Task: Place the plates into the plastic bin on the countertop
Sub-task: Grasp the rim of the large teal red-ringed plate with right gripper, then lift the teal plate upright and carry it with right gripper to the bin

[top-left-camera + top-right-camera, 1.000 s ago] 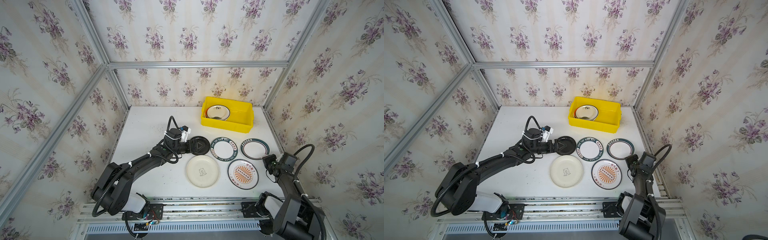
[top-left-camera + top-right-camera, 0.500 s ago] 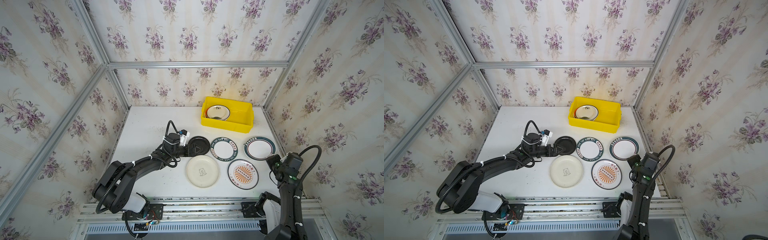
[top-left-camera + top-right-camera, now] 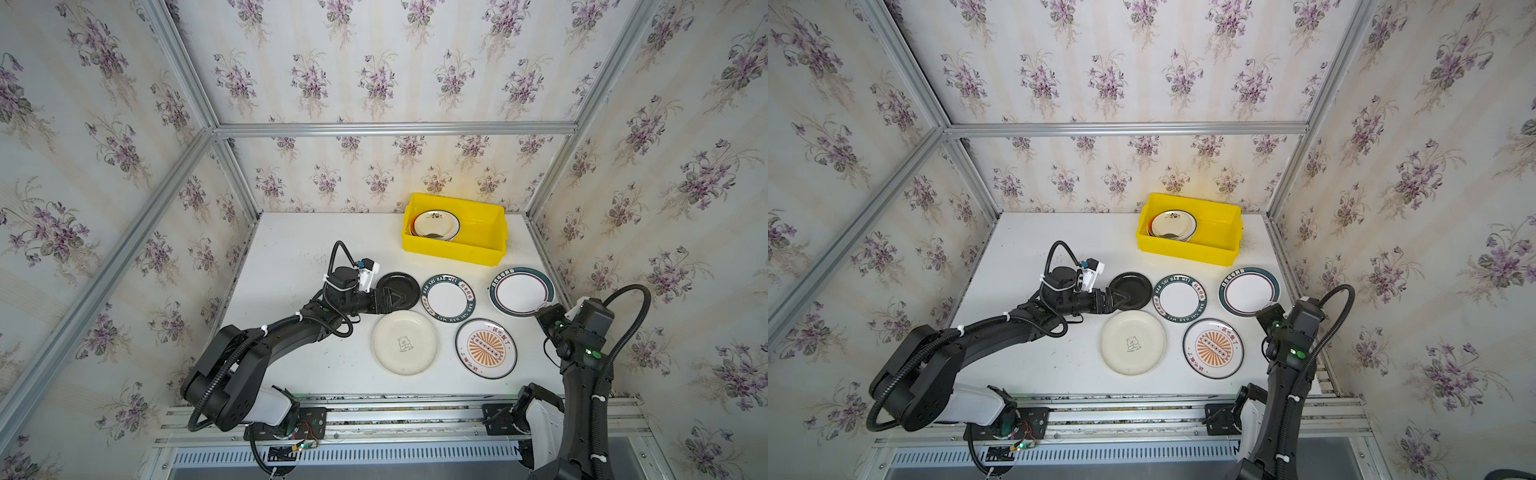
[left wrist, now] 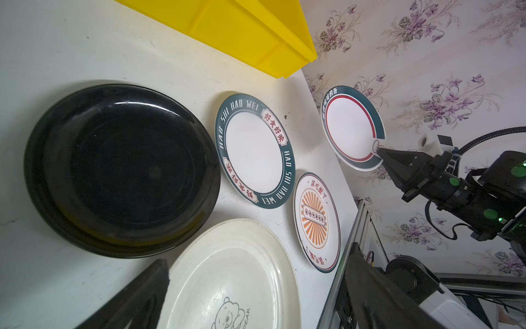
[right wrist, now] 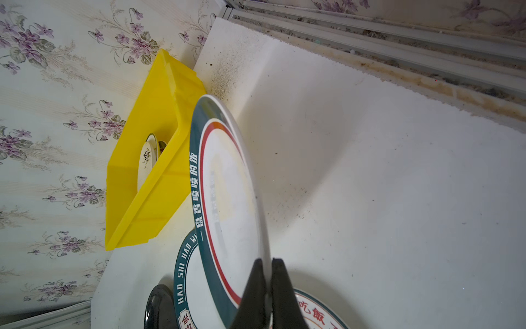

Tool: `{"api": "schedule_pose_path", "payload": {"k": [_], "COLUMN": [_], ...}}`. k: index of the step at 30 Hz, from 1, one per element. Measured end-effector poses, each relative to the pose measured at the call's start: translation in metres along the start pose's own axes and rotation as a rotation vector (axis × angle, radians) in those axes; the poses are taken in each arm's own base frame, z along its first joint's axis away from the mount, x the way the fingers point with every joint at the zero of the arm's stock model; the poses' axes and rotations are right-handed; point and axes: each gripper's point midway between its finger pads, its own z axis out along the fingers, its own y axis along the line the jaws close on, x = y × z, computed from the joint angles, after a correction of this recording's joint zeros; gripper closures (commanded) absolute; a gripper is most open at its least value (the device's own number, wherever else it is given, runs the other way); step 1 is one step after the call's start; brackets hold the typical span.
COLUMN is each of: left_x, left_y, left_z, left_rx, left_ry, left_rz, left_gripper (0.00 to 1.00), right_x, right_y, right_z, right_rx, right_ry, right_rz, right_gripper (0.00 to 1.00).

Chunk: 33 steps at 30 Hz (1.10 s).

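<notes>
**Carry step: the red-ringed plate [image 3: 521, 291] is lifted and bound for the plastic bin [image 3: 453, 251].**

The bin sits at the back of the counter [image 3: 291, 249], with a stack at 1 end and the other end bare. 4 plates lie flat in front of it. The right wrist view shows what the top views hide: the right gripper [image 5: 266, 263] has its jaws clamped on the tilted plate's rim. The next move likely calls for clearing the bin wall. The left gripper [image 3: 397, 298] has its jaws wide apart at the black plate [image 3: 399, 280].

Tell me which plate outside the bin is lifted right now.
The teal-rimmed plate with the red ring, pinched at its edge by the right pincer and tilted up. The black plate, lettered plate, bear plate and sunburst plate lie flat.
</notes>
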Motion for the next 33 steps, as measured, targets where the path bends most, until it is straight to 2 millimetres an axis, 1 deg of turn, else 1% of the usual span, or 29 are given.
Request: {"api": "schedule_pose_path", "payload": {"k": [8,11,19,26,30,33], "left_x": [0.000,-0.001,-0.001,-0.002,-0.002,-0.002], "left_y": [-0.004,-0.005,-0.005,-0.006,-0.006,-0.006], "left_z": [0.000,0.000,0.005,0.004,0.003,0.003], "left_rx": [0.025,0.029,0.034,0.035,0.036,0.035], "left_ry": [0.003,0.001,0.013,0.009,0.009,0.008], "left_rz": [0.010,0.012,0.008,0.010,0.010,0.010], "left_gripper": [0.01,0.00,0.01,0.01,0.00,0.00], "right_x": [-0.014,-0.014,-0.025,-0.031,-0.033,-0.028], "right_y": [0.017,0.023,0.049,0.066,0.084,0.099], "right_z": [-0.014,-0.017,-0.027,-0.022,-0.020,-0.015], "right_rx": [-0.036,-0.055,-0.136,-0.188,-0.229,-0.252], "right_ry": [-0.040,-0.034,-0.034,-0.007,0.003,0.027], "right_rz": [-0.025,-0.027,-0.045,-0.020,-0.040,-0.070], "right_gripper": [1.00,1.00,1.00,1.00,1.00,1.00]}}
